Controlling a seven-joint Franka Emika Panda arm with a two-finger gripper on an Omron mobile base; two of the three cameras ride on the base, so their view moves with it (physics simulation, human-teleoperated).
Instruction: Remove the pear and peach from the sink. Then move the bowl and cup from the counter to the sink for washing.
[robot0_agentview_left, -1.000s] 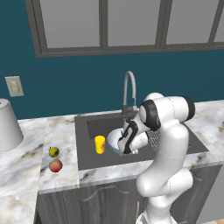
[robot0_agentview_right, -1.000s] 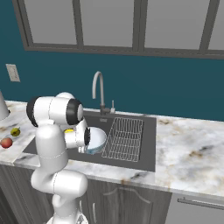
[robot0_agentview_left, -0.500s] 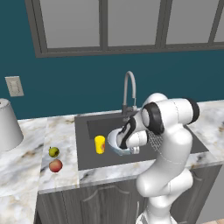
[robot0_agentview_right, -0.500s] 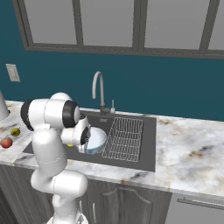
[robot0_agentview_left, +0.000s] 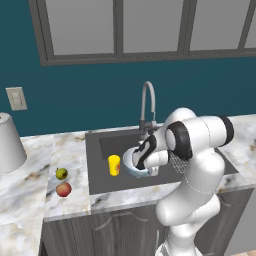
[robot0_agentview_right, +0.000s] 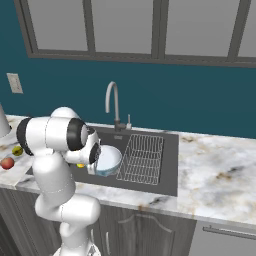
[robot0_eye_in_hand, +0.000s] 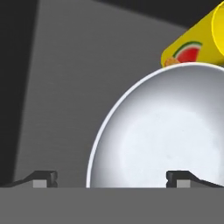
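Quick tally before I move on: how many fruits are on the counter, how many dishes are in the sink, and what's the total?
Fruit on the counter: 2, the pear and the peach.
Dishes in the sink: 2, the cup and the bowl.
Total: 4.

The bowl (robot0_agentview_left: 131, 161) and cup (robot0_agentview_left: 114, 165) sit inside the sink (robot0_agentview_left: 102, 145), the cup just left of the bowl, both left of the sink's wire rack (robot0_agentview_right: 142, 157) and in front of the faucet (robot0_agentview_left: 147, 105). On the counter (robot0_agentview_left: 70, 150) left of the sink lie the pear (robot0_agentview_left: 61, 173) and peach (robot0_agentview_left: 63, 189), the peach just in front of the pear. Further left of the sink stands a paper towel roll.
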